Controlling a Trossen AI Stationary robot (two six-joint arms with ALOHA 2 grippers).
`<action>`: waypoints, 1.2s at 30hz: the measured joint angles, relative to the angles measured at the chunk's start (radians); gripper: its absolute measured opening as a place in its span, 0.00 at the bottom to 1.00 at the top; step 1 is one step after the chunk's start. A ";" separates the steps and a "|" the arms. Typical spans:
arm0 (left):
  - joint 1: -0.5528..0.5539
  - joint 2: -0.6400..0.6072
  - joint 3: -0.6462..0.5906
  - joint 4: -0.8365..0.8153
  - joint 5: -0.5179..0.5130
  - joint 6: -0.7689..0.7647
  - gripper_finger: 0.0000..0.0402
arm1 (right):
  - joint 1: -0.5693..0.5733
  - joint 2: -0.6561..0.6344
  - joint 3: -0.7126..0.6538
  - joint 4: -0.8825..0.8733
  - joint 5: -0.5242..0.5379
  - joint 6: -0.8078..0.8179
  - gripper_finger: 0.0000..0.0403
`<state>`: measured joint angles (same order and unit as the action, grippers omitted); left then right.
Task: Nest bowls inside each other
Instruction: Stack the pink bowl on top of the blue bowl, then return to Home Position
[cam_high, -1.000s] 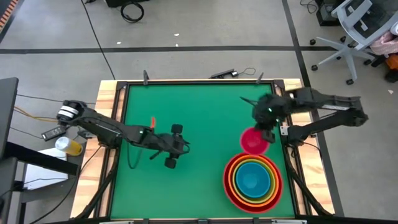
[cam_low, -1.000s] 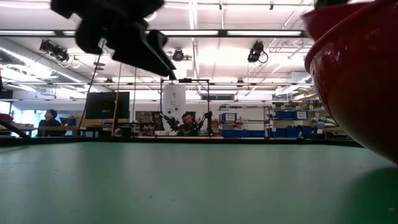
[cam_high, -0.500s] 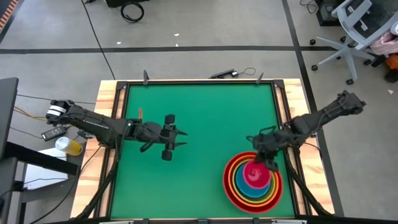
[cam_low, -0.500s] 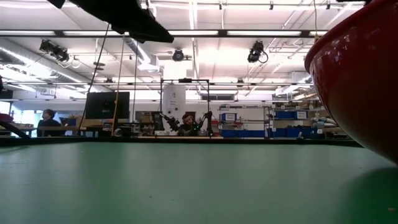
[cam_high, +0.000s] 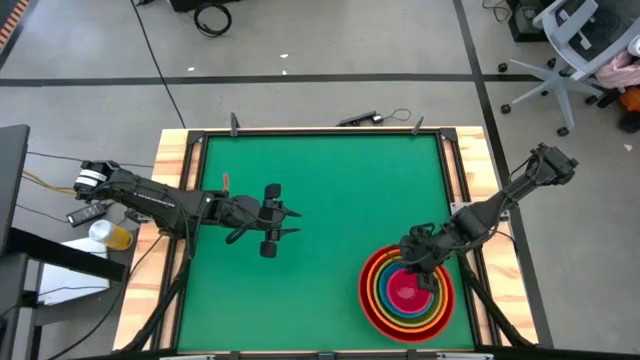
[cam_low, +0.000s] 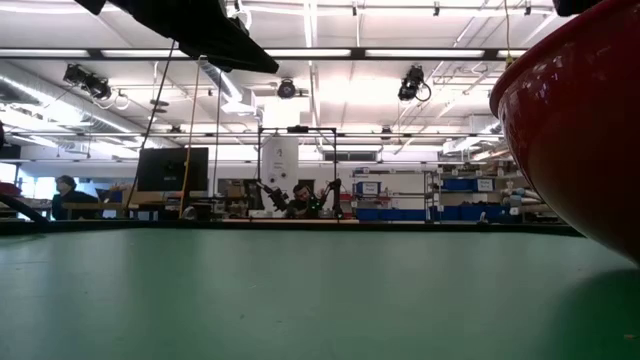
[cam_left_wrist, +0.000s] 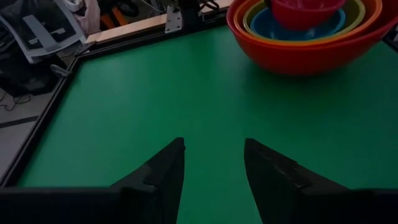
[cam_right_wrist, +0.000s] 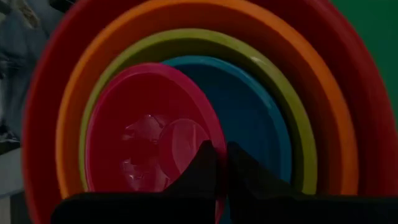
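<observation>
Four nested bowls stand at the table's near right: red (cam_high: 372, 300) outermost, then orange (cam_right_wrist: 68, 124), yellow-green (cam_right_wrist: 298, 124) and blue (cam_right_wrist: 255, 112). The pink bowl (cam_high: 403, 292) is over the blue one, its upper part standing above the other rims in the left wrist view (cam_left_wrist: 305, 11); whether its bottom rests on the blue bowl I cannot tell. My right gripper (cam_high: 418, 268) is shut on the pink bowl. My left gripper (cam_high: 288, 222) hangs open over the table's left middle, its fingers (cam_left_wrist: 168, 168) with nothing between them. My right gripper pinches the pink bowl's rim (cam_right_wrist: 216, 140) on the bowl's far right side, one finger inside the bowl and one outside. The fingers slant down from the far right. The bowl stays mouth-up inside the ring of the larger bowls.
The green table top (cam_high: 320, 190) is bordered by a black raised frame (cam_high: 196, 230) on wooden rails. The red bowl's wall (cam_low: 575, 130) fills the low view's right side. A metal bracket (cam_left_wrist: 175, 14) stands on the frame's edge.
My right gripper has carried the pink bowl from beyond the stack's far side toward the near edge and down, until it is centred within the nested bowls. My left gripper has risen a little and drawn back toward the table's left, staying open.
</observation>
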<state>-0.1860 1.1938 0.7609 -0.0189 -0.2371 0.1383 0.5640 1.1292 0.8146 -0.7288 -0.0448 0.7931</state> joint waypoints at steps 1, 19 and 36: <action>0.000 0.000 0.000 -0.004 0.000 0.000 0.41 | 0.000 0.010 0.000 0.002 0.000 -0.004 0.04; -0.006 -0.025 0.001 -0.039 0.000 -0.046 0.41 | 0.005 0.008 -0.098 0.121 -0.003 -0.060 0.26; 0.045 -0.127 0.001 -0.037 0.004 -0.082 0.41 | -0.009 -0.248 0.004 0.046 0.393 -0.248 0.61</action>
<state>-0.1411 1.0669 0.7620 -0.0560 -0.2329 0.0561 0.5552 0.8809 0.8184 -0.6823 0.3482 0.5450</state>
